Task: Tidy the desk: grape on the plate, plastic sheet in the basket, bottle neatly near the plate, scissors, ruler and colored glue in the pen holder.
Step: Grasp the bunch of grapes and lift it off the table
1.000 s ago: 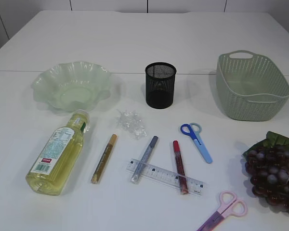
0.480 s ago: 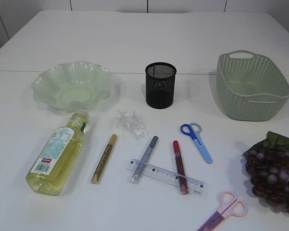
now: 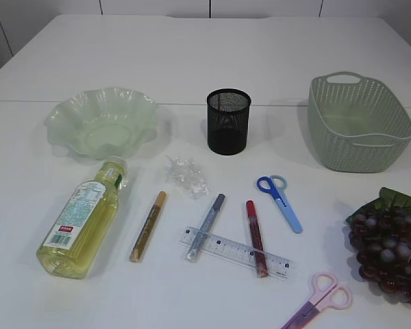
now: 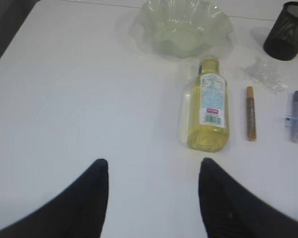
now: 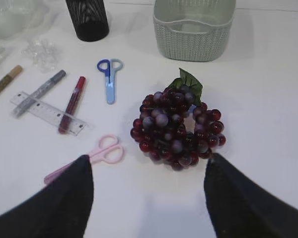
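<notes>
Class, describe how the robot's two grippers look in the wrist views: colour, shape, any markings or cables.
Left gripper and right gripper each show two matte black fingers with broad bases tapering to rounded tips. No markings, cables or sleeves are visible, and the arms are out of frame.

This looks like a staged test setup in a lab or office room, not a lived-in desk. A broad, plain white table [image 3: 205, 55] fills the view, with a seam running across it where two tops meet, and behind it stand flat white panels with thin dark joints. The things on it are laid out apart from one another like props: a black mesh pen holder [image 3: 228, 120], a pale green woven basket [image 3: 370, 137], a frilled green glass plate [image 3: 61, 120], a clear ruler [image 3: 226, 247], blue scissors [image 3: 281, 201] and an artificial grape bunch [image 3: 392, 250].
</notes>
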Controlling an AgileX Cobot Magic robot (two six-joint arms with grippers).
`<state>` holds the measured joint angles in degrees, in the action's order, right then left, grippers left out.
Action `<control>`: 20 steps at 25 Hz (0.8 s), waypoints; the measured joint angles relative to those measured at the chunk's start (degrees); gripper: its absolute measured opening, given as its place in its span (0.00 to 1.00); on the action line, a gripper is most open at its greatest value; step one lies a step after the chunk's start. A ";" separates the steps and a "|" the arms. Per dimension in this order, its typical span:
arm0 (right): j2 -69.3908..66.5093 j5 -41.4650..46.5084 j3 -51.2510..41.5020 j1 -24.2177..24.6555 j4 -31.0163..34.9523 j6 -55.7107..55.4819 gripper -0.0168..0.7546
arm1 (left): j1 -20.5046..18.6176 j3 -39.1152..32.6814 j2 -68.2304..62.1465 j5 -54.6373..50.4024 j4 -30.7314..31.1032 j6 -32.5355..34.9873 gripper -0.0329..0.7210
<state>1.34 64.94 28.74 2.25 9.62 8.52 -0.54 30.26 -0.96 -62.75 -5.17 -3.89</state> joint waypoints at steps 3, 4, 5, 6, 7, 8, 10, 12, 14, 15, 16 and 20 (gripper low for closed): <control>0.00 -2.24 0.11 0.00 0.20 -2.58 0.65 | 0.00 0.00 -2.42 0.92 -2.65 0.00 0.60; -0.45 -3.57 0.25 0.00 0.25 -2.95 0.64 | 0.00 0.00 -4.41 1.45 -3.07 0.00 0.59; -1.60 -5.07 0.49 0.00 0.34 -3.07 0.63 | 0.00 0.10 -6.28 2.52 -3.20 0.00 0.59; -3.33 -6.42 0.71 0.00 0.34 -3.19 0.63 | 0.00 0.22 -8.61 3.87 -3.30 0.00 0.59; -5.15 -8.08 1.02 0.00 0.38 -3.29 0.62 | 0.00 0.45 -10.94 6.04 -3.41 0.00 0.59; -7.67 -9.66 1.41 0.00 0.51 -3.41 0.62 | 0.00 0.68 -13.26 8.62 -3.53 0.00 0.59; -13.41 -12.31 2.00 0.00 1.08 -3.43 0.62 | 0.00 1.07 -17.57 13.27 -3.60 0.00 0.58; -19.10 -14.16 2.88 0.00 1.60 -3.43 0.62 | 0.00 1.28 -22.13 17.81 -4.02 0.00 0.58; -24.85 -15.12 3.92 0.00 2.49 -3.43 0.62 | 0.00 1.28 -27.53 21.35 -4.25 0.00 0.58; -27.95 -15.60 4.55 0.00 2.76 -3.43 0.62 | 0.00 1.42 -30.34 23.03 -4.37 0.00 0.58; -31.04 -16.28 5.17 0.00 3.02 -3.76 0.62 | 0.00 1.55 -32.64 24.35 -4.37 0.00 0.58; -43.95 -19.36 8.38 0.00 3.84 -5.12 0.62 | 0.00 3.23 -42.97 28.63 -5.23 0.00 0.58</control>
<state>-42.61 45.58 37.12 2.25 13.46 3.40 -0.54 33.49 -43.93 -34.12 -10.40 -3.89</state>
